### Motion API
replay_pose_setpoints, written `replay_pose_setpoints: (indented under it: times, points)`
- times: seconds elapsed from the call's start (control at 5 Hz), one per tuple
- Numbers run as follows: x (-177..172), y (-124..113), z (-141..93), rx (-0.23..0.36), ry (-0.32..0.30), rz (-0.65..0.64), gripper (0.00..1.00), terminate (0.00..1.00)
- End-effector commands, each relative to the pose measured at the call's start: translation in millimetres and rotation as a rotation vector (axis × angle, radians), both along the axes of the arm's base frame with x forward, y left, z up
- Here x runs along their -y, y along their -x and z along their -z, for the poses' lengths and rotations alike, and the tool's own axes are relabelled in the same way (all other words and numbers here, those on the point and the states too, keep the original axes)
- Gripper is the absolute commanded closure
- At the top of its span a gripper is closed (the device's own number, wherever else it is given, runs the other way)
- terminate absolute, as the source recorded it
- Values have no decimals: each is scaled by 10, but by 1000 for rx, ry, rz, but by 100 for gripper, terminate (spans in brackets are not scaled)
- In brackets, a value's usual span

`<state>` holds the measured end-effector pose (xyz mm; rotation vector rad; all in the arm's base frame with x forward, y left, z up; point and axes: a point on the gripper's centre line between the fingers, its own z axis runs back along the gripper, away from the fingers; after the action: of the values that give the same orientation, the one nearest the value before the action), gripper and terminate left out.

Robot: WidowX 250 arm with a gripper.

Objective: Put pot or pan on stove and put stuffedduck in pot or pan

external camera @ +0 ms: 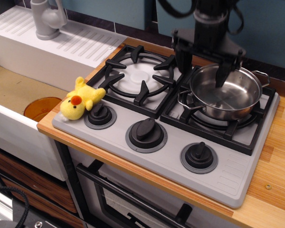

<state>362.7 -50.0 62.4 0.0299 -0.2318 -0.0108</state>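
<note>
Stove [228, 168] on my wooden counter, pot [224, 91] upright on its right burner, handles lying front-left to back-right, my gripper [203, 66] spread wide astride the pot's back-left rim, duck [80, 100] at the stove's front-left corner, beak toward me.

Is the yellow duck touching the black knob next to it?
Touching. In the only view, the stuffed duck lies on the stove's front left corner, its body pressed against the leftmost knob with no gap showing between them.
</note>
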Motion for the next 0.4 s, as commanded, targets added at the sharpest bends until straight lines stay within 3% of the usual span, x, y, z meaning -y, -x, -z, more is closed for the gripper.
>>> replay_pose_setpoints:
  times: [0.0,0.2]
  points:
    - [-23,-64,-22,73,-5,13,0,0]
    - [-27,-52,49,83,-3,11,0,0]
